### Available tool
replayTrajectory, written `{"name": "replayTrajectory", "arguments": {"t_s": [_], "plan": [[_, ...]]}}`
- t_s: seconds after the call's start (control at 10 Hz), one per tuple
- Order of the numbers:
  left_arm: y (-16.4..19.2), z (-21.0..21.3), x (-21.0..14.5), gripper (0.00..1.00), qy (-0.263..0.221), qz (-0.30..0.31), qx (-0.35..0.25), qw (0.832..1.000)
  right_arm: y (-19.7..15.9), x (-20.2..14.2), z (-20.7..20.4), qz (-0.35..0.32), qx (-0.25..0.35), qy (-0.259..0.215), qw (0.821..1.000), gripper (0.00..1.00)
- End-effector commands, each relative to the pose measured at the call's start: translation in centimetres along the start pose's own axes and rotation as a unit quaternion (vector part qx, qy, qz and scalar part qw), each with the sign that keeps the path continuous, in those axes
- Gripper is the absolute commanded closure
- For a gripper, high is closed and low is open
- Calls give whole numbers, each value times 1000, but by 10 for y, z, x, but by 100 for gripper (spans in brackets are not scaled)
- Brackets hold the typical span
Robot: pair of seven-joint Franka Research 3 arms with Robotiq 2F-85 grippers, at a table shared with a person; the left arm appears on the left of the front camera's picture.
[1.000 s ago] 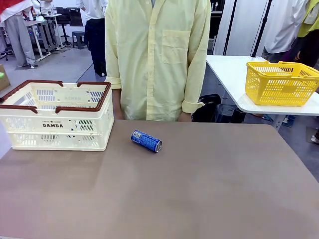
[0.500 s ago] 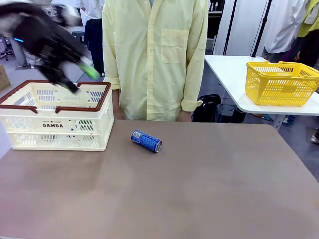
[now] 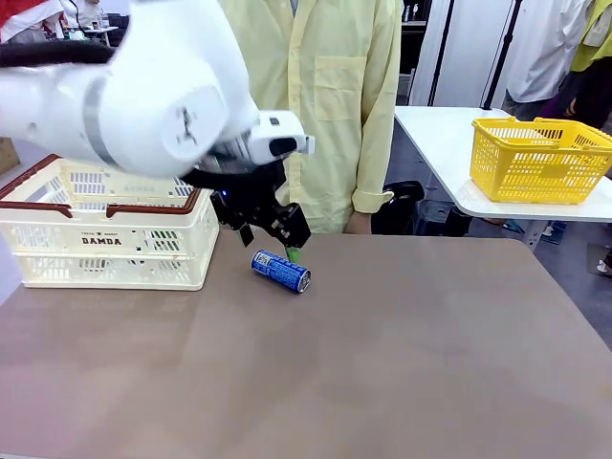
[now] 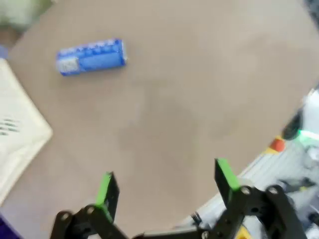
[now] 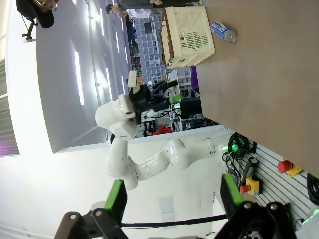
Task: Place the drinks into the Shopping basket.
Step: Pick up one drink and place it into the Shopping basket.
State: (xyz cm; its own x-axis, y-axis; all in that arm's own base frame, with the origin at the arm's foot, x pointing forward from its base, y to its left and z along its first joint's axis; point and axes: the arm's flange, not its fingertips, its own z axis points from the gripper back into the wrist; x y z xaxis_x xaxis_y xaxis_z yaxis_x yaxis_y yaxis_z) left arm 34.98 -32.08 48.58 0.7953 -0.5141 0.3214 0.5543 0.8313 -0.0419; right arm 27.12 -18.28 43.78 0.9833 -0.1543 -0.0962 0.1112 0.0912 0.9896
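You have one blue can lying on its side near the surface's far edge, beside one cream Shopping basket at the far left corner. Your left pincer hangs above the can, jaws wide and empty. Your right pincer is spread and empty too.

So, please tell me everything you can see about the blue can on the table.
The blue can is a slim drink can, apparently metal, with a blue body, white lettering and a silver end. It lies on its side on the brown table, angled, its silver end toward the robot's right. It rests just right of the cream Shopping basket, apart from it. The left gripper hangs open well above it and nearer the robot, not touching. The left wrist view shows it lying alone on the tabletop.
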Motion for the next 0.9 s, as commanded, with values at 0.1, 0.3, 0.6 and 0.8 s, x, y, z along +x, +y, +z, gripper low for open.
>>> {"name": "replayTrajectory", "arguments": {"t_s": [0.1,0.3,0.6,0.8], "plan": [[-7,22,-4,0,10,-8,-32,999,3,-3,0,-4,0,1,1000,0],[-7,22,-4,0,10,-8,-32,999,3,-3,0,-4,0,1,1000,0],[29,-31,60,0,32,121,-36,992,3,-3,0,-4,0,1,1000,0],[35,-66,98,0,51,245,1,968,3,-3,0,-4,0,1,1000,0]]}}
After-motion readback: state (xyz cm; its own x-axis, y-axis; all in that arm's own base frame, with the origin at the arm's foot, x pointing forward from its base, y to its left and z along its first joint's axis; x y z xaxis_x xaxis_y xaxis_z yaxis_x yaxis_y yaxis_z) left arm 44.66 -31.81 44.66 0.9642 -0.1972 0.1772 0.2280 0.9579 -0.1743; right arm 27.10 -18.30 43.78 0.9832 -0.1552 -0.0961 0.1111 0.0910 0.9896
